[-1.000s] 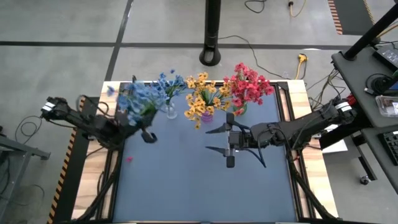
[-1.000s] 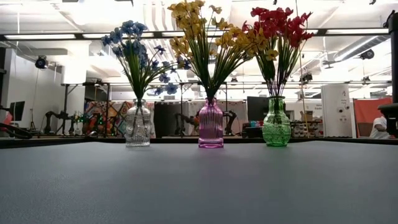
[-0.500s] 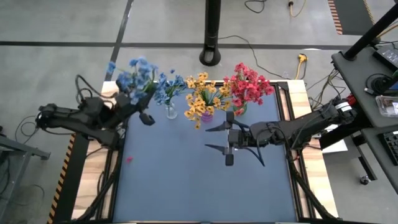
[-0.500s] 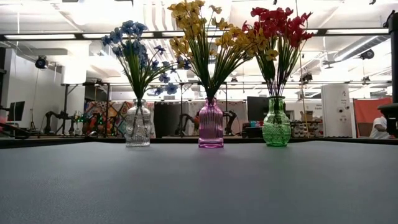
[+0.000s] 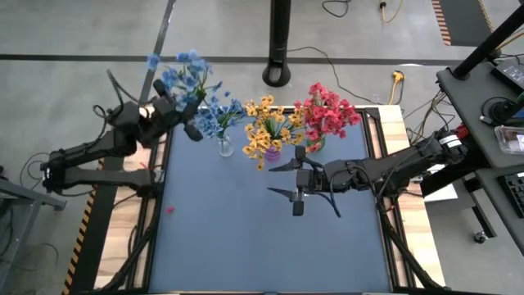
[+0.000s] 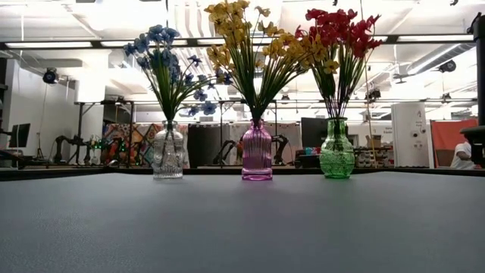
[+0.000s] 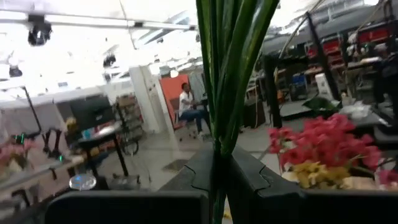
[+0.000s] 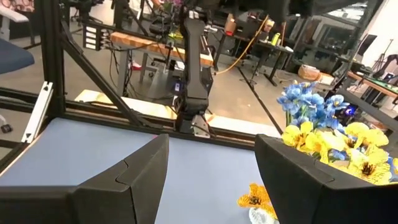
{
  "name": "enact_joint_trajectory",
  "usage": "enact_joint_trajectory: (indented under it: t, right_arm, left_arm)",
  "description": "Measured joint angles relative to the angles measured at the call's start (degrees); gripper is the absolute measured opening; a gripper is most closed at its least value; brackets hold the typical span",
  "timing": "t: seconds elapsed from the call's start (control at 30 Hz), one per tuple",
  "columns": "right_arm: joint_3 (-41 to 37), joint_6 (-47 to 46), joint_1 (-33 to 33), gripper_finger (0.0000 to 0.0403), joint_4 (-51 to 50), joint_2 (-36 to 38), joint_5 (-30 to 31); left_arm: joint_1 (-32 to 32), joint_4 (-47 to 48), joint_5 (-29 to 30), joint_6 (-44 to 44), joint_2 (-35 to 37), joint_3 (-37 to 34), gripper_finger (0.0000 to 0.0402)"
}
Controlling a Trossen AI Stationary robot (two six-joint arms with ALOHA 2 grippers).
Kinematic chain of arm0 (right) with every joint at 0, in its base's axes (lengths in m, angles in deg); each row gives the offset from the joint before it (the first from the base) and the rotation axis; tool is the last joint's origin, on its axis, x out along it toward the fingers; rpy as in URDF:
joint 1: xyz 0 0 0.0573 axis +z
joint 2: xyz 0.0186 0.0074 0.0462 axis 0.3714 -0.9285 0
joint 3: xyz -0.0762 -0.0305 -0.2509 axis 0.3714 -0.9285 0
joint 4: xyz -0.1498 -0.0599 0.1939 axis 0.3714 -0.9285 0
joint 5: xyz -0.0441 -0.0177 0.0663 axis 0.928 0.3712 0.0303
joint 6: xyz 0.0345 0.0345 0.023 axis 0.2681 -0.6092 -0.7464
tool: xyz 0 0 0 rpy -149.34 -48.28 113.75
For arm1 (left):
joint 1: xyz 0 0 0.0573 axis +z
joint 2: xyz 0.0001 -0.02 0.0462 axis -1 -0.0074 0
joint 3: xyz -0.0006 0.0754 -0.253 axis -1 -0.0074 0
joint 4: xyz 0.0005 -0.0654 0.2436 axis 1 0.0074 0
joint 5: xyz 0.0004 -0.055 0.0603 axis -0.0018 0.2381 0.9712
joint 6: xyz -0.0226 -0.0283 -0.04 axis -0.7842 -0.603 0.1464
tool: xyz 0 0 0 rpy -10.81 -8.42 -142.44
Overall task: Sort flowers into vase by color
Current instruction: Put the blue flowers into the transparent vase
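Three vases stand in a row near the table's far edge: a clear vase (image 6: 167, 152) with blue flowers (image 5: 221, 115), a purple vase (image 6: 256, 150) with yellow flowers (image 5: 268, 129), and a green vase (image 6: 336, 149) with red flowers (image 5: 326, 113). My left gripper (image 5: 182, 121) is raised by the table's far left corner, shut on a bunch of blue flowers (image 5: 180, 75). My right gripper (image 5: 278, 181) hovers open over the table's middle, in front of the vases, with nothing between its fingers (image 8: 134, 174). My left gripper pinches the bunch's green stems (image 7: 219, 146) between its two fingers. The stems rise out of the hold, and the blue blossoms (image 5: 180, 75) stand beyond the gripper, past the table's far left corner. The bunch is lifted clear of the table.
A small red scrap (image 5: 169, 210) lies on the blue table top (image 5: 246, 246) near its left edge. A black post (image 5: 278, 41) stands on the floor beyond the far edge. The near half of the table is bare.
My left gripper has swung from the table's left edge toward its far left corner and has risen, staying shut on the blue bunch. The blossoms have gone with it, from beside the clear vase to beyond the far edge.
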Motion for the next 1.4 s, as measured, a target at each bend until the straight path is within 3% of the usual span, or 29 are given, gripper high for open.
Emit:
enact_joint_trajectory:
  t: [0.13, 0.33, 0.43, 0.7, 0.9, 1.4]
  right_arm:
    - [0.00, -0.43, -0.68, 0.0231, 0.05, -0.20, -0.03]
    - [-0.02, -0.59, -1.31, 0.0231, -1.72, -0.59, 0.01]
    - [-0.02, -0.68, -1.52, 0.0231, -2.52, -0.63, 0.00]
    - [-0.02, -1.09, -1.63, 0.0231, -2.89, -0.63, -0.02]
    - [-0.02, -0.92, -1.63, 0.0231, -2.91, -0.63, -0.02]
    - [-1.53, -1.49, -1.63, 0.0231, -2.93, -0.63, -0.02]
  left_arm:
    - [8.89, 1.71, -7.45, -2.98, -0.81, 0.72, 0.0005]
    - [23.51, 2.02, -26.22, -11.40, -1.09, -0.58, 0.0005]
    - [29.32, 2.23, -32.33, -13.87, -1.44, -0.62, 0.0005]
    - [39.04, 4.15, -34.18, -12.68, -1.50, -0.68, 0.0005]
    - [41.66, 8.19, -41.58, -13.47, -3.59, -1.59, 0.0005]
    - [41.74, -7.94, -45.54, -20.38, 2.60, -20.45, 0.0005]
